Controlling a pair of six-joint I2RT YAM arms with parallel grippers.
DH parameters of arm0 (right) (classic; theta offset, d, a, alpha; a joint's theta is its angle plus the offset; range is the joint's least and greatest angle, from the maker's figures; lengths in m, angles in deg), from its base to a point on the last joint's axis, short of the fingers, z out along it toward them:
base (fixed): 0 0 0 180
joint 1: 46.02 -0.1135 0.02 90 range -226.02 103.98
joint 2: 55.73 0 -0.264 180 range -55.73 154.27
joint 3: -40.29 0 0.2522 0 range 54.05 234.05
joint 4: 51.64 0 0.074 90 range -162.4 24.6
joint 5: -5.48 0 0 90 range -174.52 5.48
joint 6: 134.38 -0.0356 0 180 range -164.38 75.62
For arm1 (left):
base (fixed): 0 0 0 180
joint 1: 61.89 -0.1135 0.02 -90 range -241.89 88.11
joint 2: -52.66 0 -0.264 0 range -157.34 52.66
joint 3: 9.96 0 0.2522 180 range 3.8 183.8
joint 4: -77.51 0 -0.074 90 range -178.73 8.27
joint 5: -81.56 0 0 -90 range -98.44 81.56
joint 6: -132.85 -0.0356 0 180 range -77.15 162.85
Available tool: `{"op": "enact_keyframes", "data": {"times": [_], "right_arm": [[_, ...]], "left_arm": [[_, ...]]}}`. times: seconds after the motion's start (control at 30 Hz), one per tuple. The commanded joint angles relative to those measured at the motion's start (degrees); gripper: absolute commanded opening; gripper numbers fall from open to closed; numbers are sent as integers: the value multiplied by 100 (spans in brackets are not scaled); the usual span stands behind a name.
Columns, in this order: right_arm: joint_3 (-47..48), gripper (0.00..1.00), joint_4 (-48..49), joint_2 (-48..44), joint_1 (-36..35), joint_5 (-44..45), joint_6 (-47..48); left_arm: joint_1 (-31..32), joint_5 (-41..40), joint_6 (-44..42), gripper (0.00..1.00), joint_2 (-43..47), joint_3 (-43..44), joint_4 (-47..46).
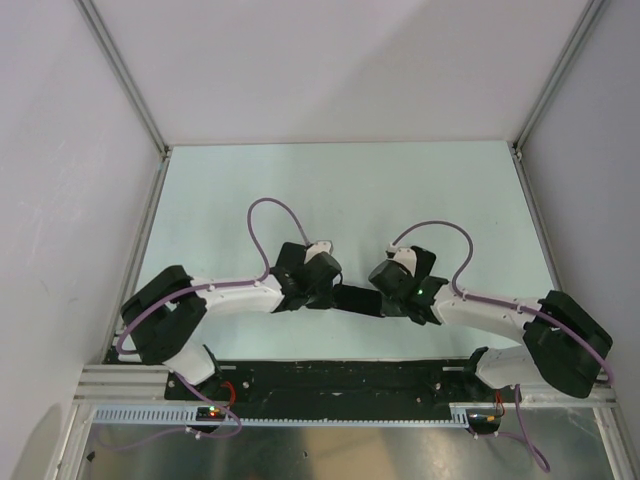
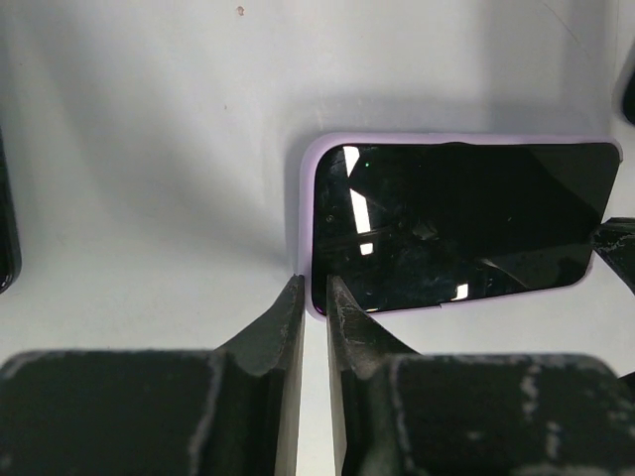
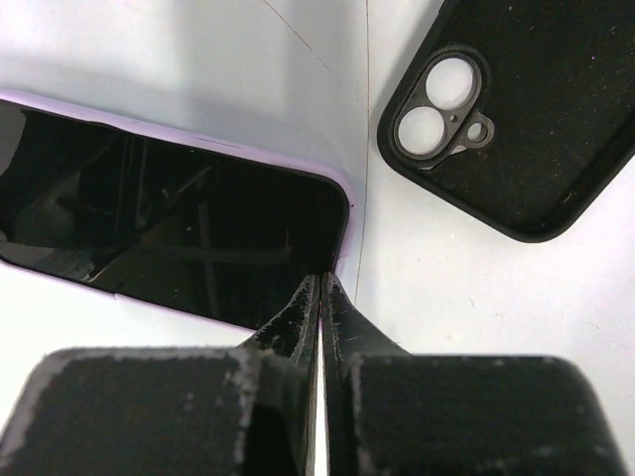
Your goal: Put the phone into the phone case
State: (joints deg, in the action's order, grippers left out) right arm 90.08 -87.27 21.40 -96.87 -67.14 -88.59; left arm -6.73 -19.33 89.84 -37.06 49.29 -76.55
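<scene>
The phone [image 2: 456,223], black screen up, sits inside a lilac phone case [image 2: 307,198] flat on the table. In the top view the phone [image 1: 355,298] lies between both grippers. My left gripper [image 2: 313,281] is almost shut, with a narrow gap. Its tips are at the case's near left corner and nothing shows held between them. My right gripper [image 3: 322,278] is shut, with its tips at the opposite corner of the phone [image 3: 169,238], by the lilac rim [image 3: 341,198]. From above, the left gripper [image 1: 310,275] and right gripper [image 1: 400,285] face each other.
A second, black phone case [image 3: 516,109] with a camera cutout lies on the table beyond my right gripper. White walls with metal frame posts [image 1: 130,85] enclose the pale table [image 1: 340,190]. Purple cables [image 1: 275,205] loop above both wrists.
</scene>
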Motion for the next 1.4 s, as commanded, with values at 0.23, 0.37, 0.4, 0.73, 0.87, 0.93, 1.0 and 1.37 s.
{"op": "enact_keyframes", "data": {"times": [0.23,0.37,0.4,0.73,0.87,0.93,1.0,1.37], "right_arm": [[-118,9,198,-23,-323,-1039,-390],[583,16,-199,-514,48,-874,115],[775,18,-267,-576,145,-863,220],[1507,22,-64,323,1009,-1304,1081],[1639,22,76,812,1117,-1482,1251],[1689,21,114,1004,1149,-1519,1284],[1706,21,113,1142,1163,-1484,1294],[1185,18,120,1209,1001,-1278,1005]], "left_arm": [[-1,-86,-184,18,82,176,-2],[-13,-134,-287,22,490,195,143],[-13,-137,-304,23,595,178,196],[301,-5,-98,24,1279,-201,375],[643,9,173,17,1141,-203,376],[785,2,299,13,980,-158,369],[887,-2,385,9,810,-96,358],[891,-84,537,2,63,122,187]]}}
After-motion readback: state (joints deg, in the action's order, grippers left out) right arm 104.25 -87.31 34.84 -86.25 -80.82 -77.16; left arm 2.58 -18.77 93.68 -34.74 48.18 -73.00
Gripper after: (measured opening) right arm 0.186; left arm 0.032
